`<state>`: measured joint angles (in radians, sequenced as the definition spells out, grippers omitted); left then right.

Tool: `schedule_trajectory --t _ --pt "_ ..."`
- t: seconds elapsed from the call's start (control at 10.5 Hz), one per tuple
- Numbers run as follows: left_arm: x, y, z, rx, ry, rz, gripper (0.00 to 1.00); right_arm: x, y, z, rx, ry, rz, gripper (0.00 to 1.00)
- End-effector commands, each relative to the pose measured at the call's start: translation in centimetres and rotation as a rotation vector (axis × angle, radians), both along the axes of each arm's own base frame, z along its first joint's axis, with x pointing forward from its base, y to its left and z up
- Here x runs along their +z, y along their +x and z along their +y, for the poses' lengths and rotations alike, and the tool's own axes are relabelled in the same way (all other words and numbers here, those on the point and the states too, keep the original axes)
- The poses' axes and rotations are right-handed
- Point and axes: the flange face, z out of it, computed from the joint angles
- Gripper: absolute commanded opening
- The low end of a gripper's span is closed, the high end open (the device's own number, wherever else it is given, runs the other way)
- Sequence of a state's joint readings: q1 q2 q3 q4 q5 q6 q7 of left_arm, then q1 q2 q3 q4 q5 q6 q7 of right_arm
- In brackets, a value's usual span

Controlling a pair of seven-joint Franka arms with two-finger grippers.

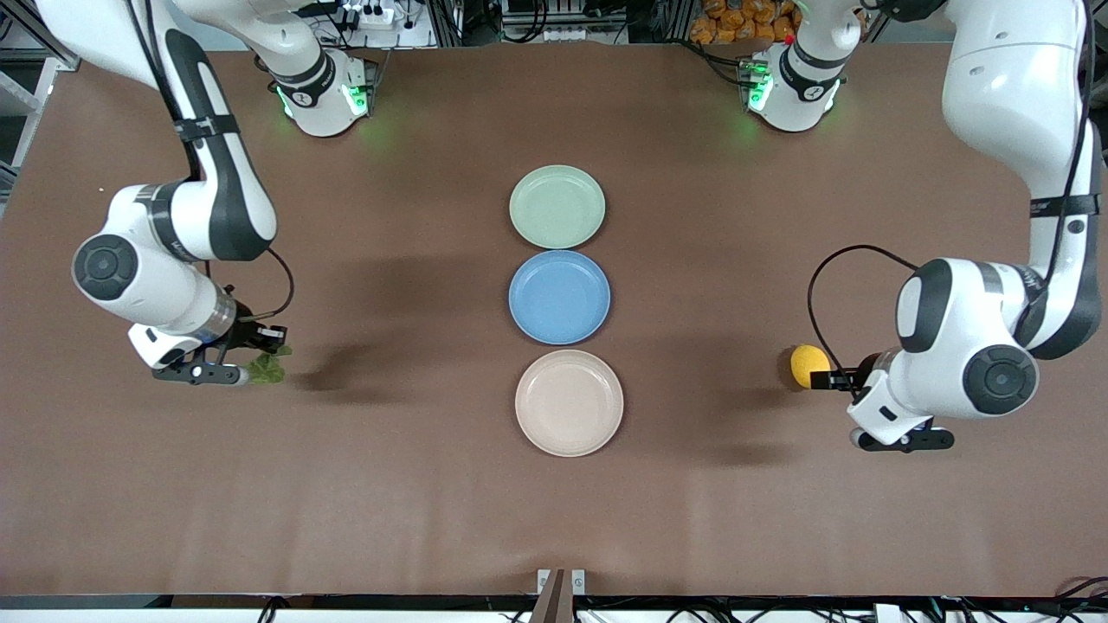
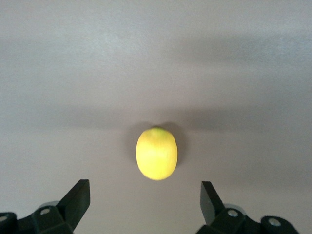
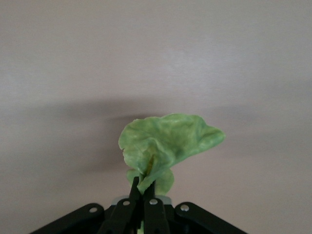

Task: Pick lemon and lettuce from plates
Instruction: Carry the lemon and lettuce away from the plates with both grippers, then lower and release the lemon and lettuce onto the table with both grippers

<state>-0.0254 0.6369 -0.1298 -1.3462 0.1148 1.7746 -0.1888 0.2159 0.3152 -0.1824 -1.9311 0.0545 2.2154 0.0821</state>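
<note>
Landmark: blue plate [image 1: 559, 297], middle of a row of three plates running from the robots' bases toward the front camera.
Mint green plate [image 1: 557, 207]: just beside the blue plate, farther from the front camera; nothing on it.
Beige plate [image 1: 569, 402]: just beside the blue plate, nearer to the front camera; nothing on it.
Lemon [image 1: 807, 365]: off the plates, lying on the brown table [image 1: 415, 502], well apart from the blue plate toward the left arm's end and slightly nearer to the front camera than it; in the left wrist view [image 2: 156, 153] resting free on the table with a shadow around it.
Left gripper [image 2: 145, 204]: up over the table at the left arm's end, well apart from the blue plate; fingers [image 2: 75, 200] spread wide, one to each side of the lemon below, touching nothing.
Lettuce [image 1: 267, 367]: off the plates, up in the air well apart from the blue plate toward the right arm's end; in the right wrist view [image 3: 168, 144] a crinkled green leaf fanning out from the fingertips, its shadow on the table beneath.
Right gripper [image 3: 143, 192]: over bare table at the right arm's end; fingers [image 3: 131, 195] pressed together, pinching the lettuce near its stem end.
</note>
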Motion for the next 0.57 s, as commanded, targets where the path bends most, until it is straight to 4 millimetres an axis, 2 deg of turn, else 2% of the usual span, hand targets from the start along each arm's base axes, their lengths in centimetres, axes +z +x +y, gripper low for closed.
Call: schedule_trajectory --t 0.0,0.1,0.19,0.29,0.48 --pt "3.4 -1.0 0.9 0.027 -0.022 0.000 1.00 -1.4 0.7 -1.6 0.002 -0.009 -0.024 0.08" --pt "5.3 -1.3 1.8 0.047 -0.038 -0.009 1.00 -2.1 1.0 -2.7 -0.014 -0.012 -0.039 0.12" --pt "7.3 -1.7 2.5 0.063 -0.051 -0.016 1.00 -2.3 1.1 -2.8 -0.016 -0.013 -0.042 0.15" --pt "8.7 -2.2 2.3 0.063 -0.057 -0.017 1.00 -2.3 1.1 -3.3 -0.022 -0.013 -0.042 0.22" --pt "12.1 -3.3 2.2 0.064 -0.055 -0.029 1.00 -2.4 1.0 -5.0 -0.002 -0.014 -0.038 1.00"
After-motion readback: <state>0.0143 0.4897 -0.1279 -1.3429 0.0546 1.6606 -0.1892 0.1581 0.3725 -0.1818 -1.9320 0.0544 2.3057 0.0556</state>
